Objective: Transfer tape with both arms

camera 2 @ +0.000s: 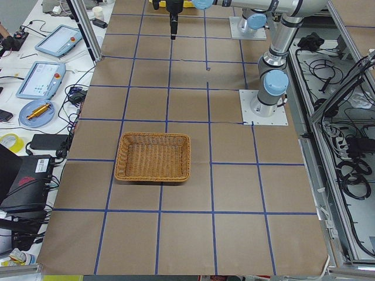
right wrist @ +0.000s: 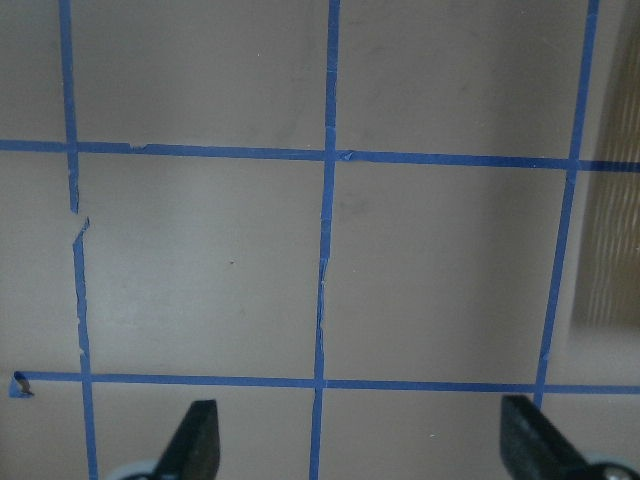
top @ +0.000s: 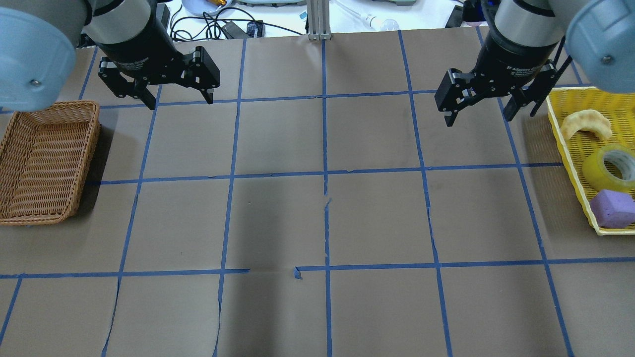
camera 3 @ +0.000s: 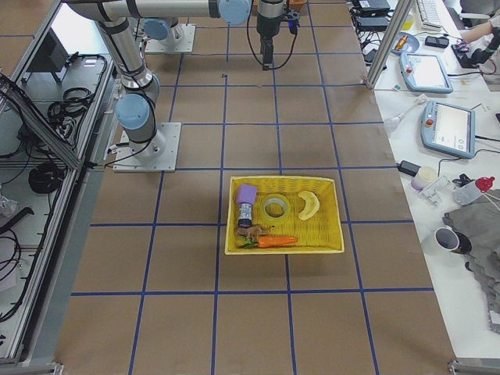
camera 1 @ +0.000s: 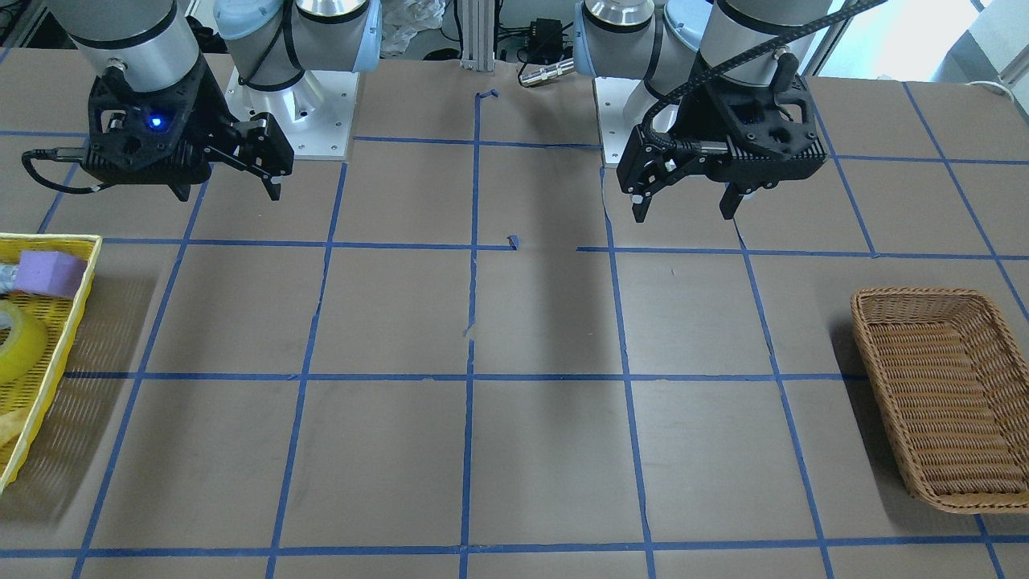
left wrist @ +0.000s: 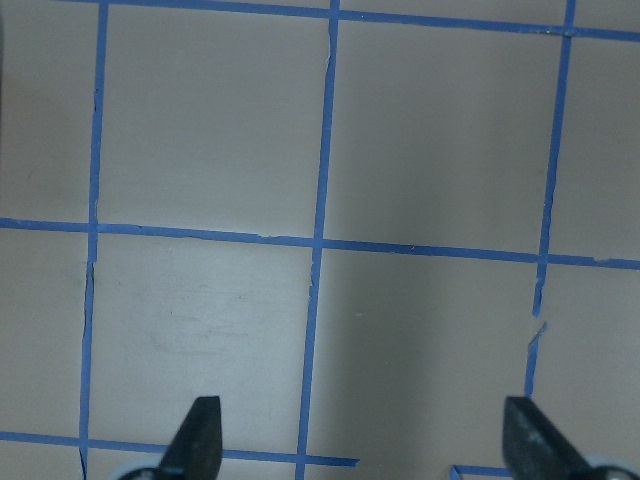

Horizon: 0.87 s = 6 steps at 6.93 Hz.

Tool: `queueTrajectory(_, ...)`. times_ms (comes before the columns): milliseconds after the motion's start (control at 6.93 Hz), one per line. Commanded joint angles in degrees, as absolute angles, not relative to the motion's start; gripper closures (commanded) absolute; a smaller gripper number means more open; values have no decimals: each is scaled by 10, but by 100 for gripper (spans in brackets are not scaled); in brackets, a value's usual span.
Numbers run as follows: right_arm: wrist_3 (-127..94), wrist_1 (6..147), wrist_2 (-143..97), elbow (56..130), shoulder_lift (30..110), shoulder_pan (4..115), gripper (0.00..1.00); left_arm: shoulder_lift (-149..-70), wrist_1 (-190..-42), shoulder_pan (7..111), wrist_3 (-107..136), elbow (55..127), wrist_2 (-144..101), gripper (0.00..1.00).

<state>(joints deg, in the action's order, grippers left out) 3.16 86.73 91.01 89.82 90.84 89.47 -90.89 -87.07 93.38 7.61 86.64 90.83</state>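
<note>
The yellow tape roll (top: 595, 171) lies flat in the yellow basket (top: 566, 148) at the table's right end. It also shows at the left edge of the front-facing view (camera 1: 14, 344) and in the exterior right view (camera 3: 275, 207). My right gripper (top: 478, 119) is open and empty, held above the table to the left of the yellow basket, well clear of the tape. My left gripper (top: 181, 101) is open and empty, held above the table near the wicker basket. Both wrist views show only open fingertips (left wrist: 200, 425) (right wrist: 195, 425) over bare table.
An empty brown wicker basket (top: 94, 148) stands at the table's left end. The yellow basket also holds a purple sponge block (top: 612, 208), a croissant-shaped piece (top: 585, 123) and a carrot (camera 3: 273, 242). Blue tape lines grid the brown table.
</note>
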Motion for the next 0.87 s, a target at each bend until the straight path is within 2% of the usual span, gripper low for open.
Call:
queueTrajectory(0, 33, 867, 911, 903, 910, 895, 0, -906, -876, 931, 69, 867, 909, 0)
queueTrajectory(721, 33, 867, 911, 904, 904, 895, 0, -904, -878, 928, 41, 868, 908, 0)
